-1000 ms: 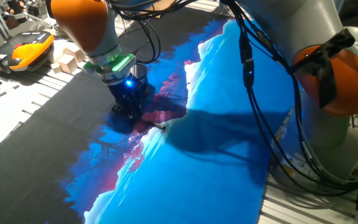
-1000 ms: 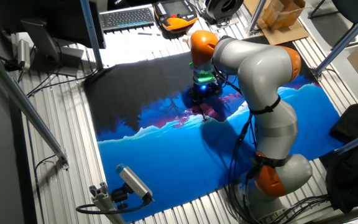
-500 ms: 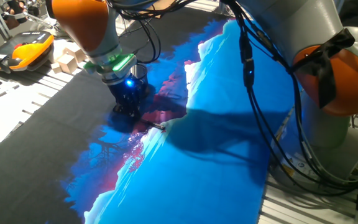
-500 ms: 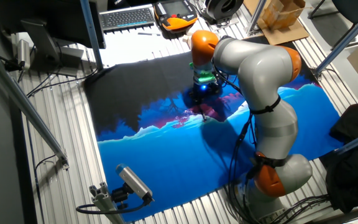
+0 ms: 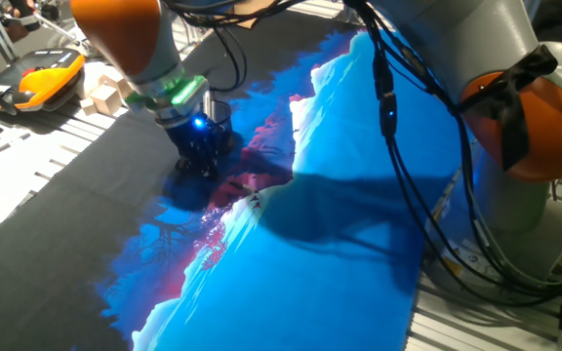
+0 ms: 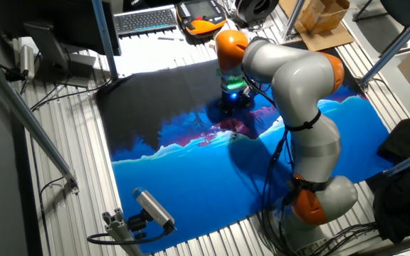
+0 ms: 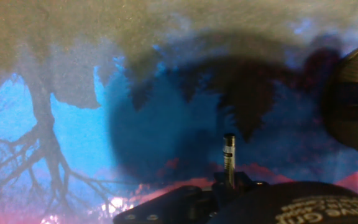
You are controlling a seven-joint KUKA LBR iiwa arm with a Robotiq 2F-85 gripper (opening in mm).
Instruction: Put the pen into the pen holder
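**Hand view: pen pinched in the fingers, holder at the right edge**

Hand view is showing the gripper (image 7: pixel 229 182) closing its fingers on the pen (image 7: pixel 229 157), which is sticking out straight ahead as a thin silvery rod with a black tip. The pen holder (image 7: pixel 355 102) is sitting at the right edge of the frame as a dark, ribbed round shape, partly cut off and apart from the pen's tip. Below both, the printed mat (image 7: pixel 55 143) is showing a bare tree in blue and pink. Pale lettering is running along the gripper body at the lower right, but it is too blurred to read.

One fixed view is showing the gripper (image 5: pixel 201 164) hanging low over the mat (image 5: pixel 359 253), near where the black cloth meets the blue print, with a blue light glowing on its body. The pen and the holder are too small and dark to make out. An orange handheld controller (image 5: pixel 49 76) and pale wooden blocks (image 5: pixel 105 93) are lying beyond the cloth.

The other fixed view is showing the arm bending down to the gripper (image 6: pixel 232 108) over the mat (image 6: pixel 191 178). A keyboard (image 6: pixel 145 19) is lying on the far side of the table.
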